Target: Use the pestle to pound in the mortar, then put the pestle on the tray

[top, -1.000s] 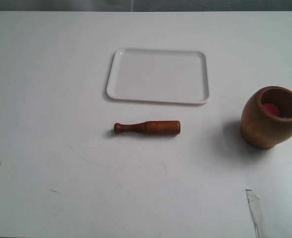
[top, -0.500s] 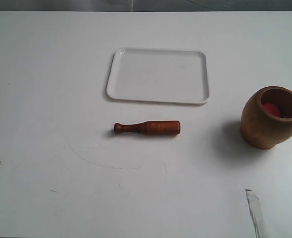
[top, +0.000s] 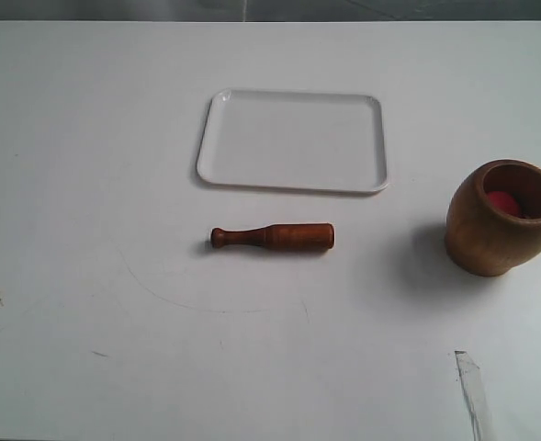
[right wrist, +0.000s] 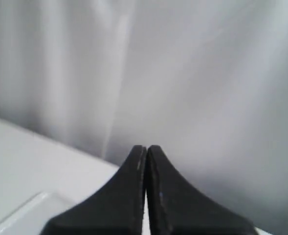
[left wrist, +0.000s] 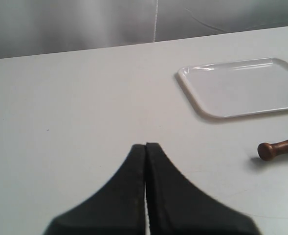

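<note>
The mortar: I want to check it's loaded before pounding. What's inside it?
Inside the mortar, a small red object shows against the inner wall. The near rim and wall cover the cup's bottom, so the object's full shape and anything else down there cannot be seen.

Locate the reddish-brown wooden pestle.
Exterior view: the reddish-brown wooden pestle lies near the middle, below the white rectangular tray, apart from it, left of the light-brown wooden mortar.

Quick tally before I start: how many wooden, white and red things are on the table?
Wooden: 2, the pestle and the mortar
White: 1, the tray
Red: 1, the red piece inside the mortar
Total: 4
</note>
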`<act>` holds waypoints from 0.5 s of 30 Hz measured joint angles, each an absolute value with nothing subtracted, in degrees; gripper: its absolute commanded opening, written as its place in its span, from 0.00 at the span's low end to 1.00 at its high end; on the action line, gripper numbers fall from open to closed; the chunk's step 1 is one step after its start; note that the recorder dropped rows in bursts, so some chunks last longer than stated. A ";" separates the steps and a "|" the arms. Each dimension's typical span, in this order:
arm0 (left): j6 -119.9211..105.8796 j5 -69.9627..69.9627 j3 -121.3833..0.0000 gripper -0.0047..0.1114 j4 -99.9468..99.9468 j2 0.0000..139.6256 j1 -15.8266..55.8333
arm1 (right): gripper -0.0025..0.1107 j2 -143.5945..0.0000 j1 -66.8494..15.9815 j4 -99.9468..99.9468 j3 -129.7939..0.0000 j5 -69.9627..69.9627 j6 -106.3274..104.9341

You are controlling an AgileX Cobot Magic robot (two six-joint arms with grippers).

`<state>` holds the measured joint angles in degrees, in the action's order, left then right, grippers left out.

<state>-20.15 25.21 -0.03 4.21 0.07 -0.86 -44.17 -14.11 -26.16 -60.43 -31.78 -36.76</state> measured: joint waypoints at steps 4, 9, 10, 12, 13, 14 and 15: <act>-20.15 25.21 -0.03 0.04 4.21 0.07 -0.86 | 0.02 -58.61 -19.71 -36.33 -68.38 -44.19 -49.76; -20.15 25.21 -0.03 0.04 4.21 0.07 -0.86 | 0.02 -75.40 -27.15 -32.78 -77.25 -53.67 -52.75; -20.15 25.21 -0.03 0.04 4.21 0.07 -0.86 | 0.02 -78.68 -28.93 -30.81 -78.75 -55.13 -52.88; -20.15 25.21 -0.03 0.04 4.21 0.07 -0.86 | 0.02 -84.49 -32.65 -26.36 -81.08 -57.83 -52.97; -20.15 25.21 -0.03 0.04 4.21 0.07 -0.86 | 0.02 -87.67 -34.49 -23.83 -82.14 -59.10 -52.97; -20.15 25.21 -0.03 0.04 4.21 0.07 -0.86 | 0.02 -90.77 -36.32 -21.37 -83.02 -60.39 -52.97; -20.15 25.21 -0.03 0.04 4.21 0.07 -0.86 | 0.02 -93.79 -37.69 -19.14 -83.67 -61.34 -52.97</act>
